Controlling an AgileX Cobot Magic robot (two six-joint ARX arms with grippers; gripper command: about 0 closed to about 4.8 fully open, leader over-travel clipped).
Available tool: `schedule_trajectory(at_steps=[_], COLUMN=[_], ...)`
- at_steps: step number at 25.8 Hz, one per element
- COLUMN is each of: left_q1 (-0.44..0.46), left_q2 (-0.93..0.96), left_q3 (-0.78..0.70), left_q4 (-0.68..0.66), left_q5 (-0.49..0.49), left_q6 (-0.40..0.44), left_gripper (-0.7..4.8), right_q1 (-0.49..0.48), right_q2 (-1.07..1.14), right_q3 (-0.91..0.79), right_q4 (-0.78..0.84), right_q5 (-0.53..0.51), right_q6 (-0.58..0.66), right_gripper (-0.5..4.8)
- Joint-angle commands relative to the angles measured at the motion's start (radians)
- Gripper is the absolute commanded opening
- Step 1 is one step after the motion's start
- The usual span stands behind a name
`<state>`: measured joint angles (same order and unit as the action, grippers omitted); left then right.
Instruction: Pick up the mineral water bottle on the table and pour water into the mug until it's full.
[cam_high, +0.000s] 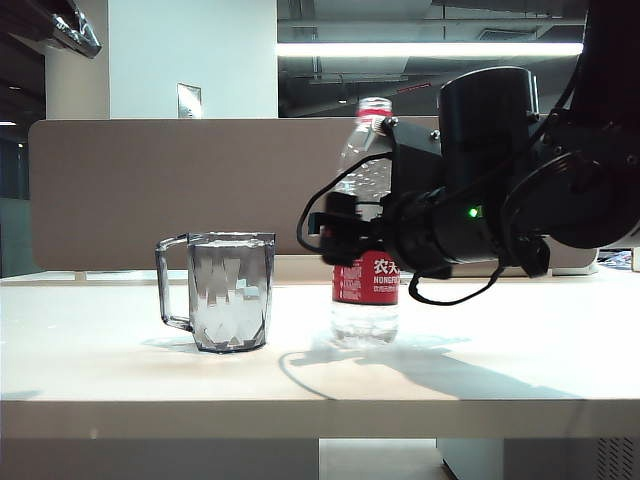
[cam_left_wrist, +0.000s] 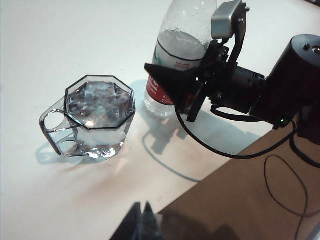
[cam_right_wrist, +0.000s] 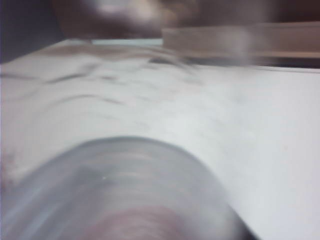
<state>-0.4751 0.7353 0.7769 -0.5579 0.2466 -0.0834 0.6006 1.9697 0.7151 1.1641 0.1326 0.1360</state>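
Mineral water bottle (cam_high: 365, 290) stands upright on the surface (cam_high: 120, 370) beside the full mug (cam_high: 230, 290); I see right hand (cam_left_wrist: 170, 85) around its label, grip undeterminable; left hand (cam_left_wrist: 141, 220) closed, apart.

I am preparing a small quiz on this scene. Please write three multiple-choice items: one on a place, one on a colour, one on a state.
1. In the exterior view, where does the mineral water bottle stand relative to the mug?
A. to its right
B. to its left
C. inside it

2. What colour is the bottle's label band?
A. blue
B. red
C. green

3. How does the bottle stand on the table?
A. lying flat
B. upside down
C. upright

Answers: 1 A, the mug is left of it. 2 B, red shows beside the right gripper. 3 C, its base rests on the table and its neck points up.
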Motion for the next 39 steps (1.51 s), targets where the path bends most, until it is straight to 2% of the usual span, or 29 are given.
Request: schedule_trajectory(at_steps=[1,2,4,6,16,26,28,30,33,35,37,39], left_q1=[0.002,0.002,0.002,0.002,0.002,0.002,0.002,0.002,0.002,0.002,0.002,0.002], left_q2=[-0.003,-0.002,-0.002,-0.002,-0.003,-0.003,-0.002,-0.003,-0.002,-0.003,-0.002,-0.003], left_q3=[0.007,0.007,0.007,0.007,0.007,0.007,0.007,0.007,0.007,0.007,0.007,0.007], left_q4=[0.014,0.014,0.014,0.014,0.014,0.014,0.014,0.014,0.015,0.014,0.014,0.014], left_q5=[0.002,0.002,0.001,0.001,0.002,0.002,0.001,0.002,0.001,0.001,0.001,0.001], left_q6=[0.0,0.0,0.0,0.0,0.0,0.0,0.0,0.0,0.0,0.0,0.0,0.0], left_gripper=[-0.05,-0.05,-0.05,-0.05,-0.05,-0.05,-0.05,-0.05,-0.05,-0.05,-0.05,-0.05], right_q1=[0.002,0.003,0.006,0.008,0.009,0.009,0.009,0.009,0.009,0.009,0.009,0.009], right_q2=[-0.002,-0.002,-0.003,-0.006,-0.129,-0.373,-0.494,-0.569,-0.697,-0.785,-0.925,-0.983], right_q3=[0.002,0.002,-0.002,-0.006,-0.119,-0.351,-0.428,-0.465,-0.51,-0.521,-0.527,-0.535], right_q4=[-0.015,-0.015,-0.014,-0.014,-0.031,-0.09,-0.15,-0.203,-0.312,-0.406,-0.578,-0.629], right_q5=[-0.018,-0.031,-0.031,-0.031,-0.023,-0.019,-0.021,-0.02,-0.02,-0.019,-0.019,-0.019], right_q6=[-0.013,-0.013,-0.013,-0.013,-0.069,-0.069,-0.069,-0.068,-0.068,-0.068,-0.069,-0.068], right_gripper=[4.15,4.46,4.51,4.79,4.79,4.72,4.17,3.9,2.95,2.14,0.76,0.35])
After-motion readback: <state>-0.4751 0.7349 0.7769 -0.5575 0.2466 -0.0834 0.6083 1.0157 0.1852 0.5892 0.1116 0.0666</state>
